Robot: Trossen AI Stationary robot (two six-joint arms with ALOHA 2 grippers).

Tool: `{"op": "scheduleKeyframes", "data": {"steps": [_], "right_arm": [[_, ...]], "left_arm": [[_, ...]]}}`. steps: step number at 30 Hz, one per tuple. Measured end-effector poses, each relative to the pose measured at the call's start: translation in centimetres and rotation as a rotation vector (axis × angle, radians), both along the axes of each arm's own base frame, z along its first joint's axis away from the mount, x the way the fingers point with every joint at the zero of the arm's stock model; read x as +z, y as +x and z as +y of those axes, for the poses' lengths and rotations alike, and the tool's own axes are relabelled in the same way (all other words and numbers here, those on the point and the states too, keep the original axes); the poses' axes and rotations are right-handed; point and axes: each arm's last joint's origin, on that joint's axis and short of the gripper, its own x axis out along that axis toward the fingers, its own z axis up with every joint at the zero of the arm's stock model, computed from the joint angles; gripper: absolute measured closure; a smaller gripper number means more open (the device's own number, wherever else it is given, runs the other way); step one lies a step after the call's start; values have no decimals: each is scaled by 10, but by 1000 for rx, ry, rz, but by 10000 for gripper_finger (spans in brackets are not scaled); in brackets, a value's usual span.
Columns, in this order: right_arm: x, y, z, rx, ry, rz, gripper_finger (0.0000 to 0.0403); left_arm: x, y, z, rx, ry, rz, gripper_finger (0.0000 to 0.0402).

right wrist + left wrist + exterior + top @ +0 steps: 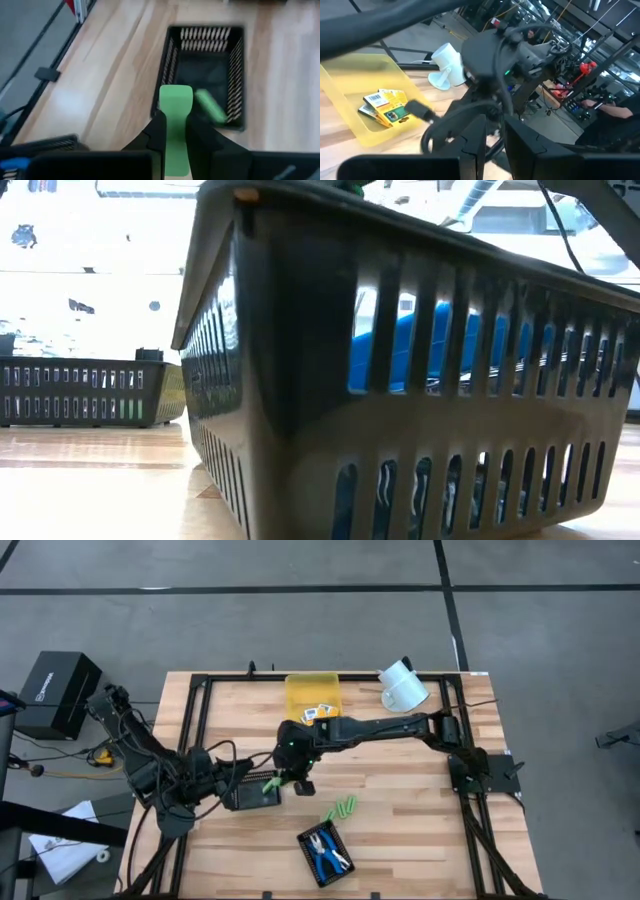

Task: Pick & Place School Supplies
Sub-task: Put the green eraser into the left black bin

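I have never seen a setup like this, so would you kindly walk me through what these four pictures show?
Two dark robot arms work at a wooden table. One picture looks straight down; one sits at tabletop height, filled by a black slotted tray; two ride on the wrists. On the table: a translucent yellow bin holding small yellow-orange printed boxes, loose light-green sticks, and blue-handled scissor-like tools in that tray. The right claw holds a light-green block above another black tray that already contains a green stick. The left claw waits nearby.
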Motion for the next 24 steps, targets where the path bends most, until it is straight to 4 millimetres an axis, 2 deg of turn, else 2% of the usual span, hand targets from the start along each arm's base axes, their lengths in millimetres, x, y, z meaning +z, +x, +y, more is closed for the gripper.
{"op": "scheduleKeyframes", "data": {"steps": [5,8,15,21,24], "right_arm": [[-15,13,4,-4,52,-2,366],[-16,28,7,10,68,-46,366],[-17,59,9,31,97,-112,366],[-38,67,5,14,132,-74,366],[-42,69,0,11,121,-83,366]], "left_arm": [[1,0,0,20,5,-19,344],[4,-2,3,41,36,-27,344],[29,-20,23,72,69,-57,344],[49,-31,37,70,107,-51,344],[53,-33,39,68,117,-47,344]]}}
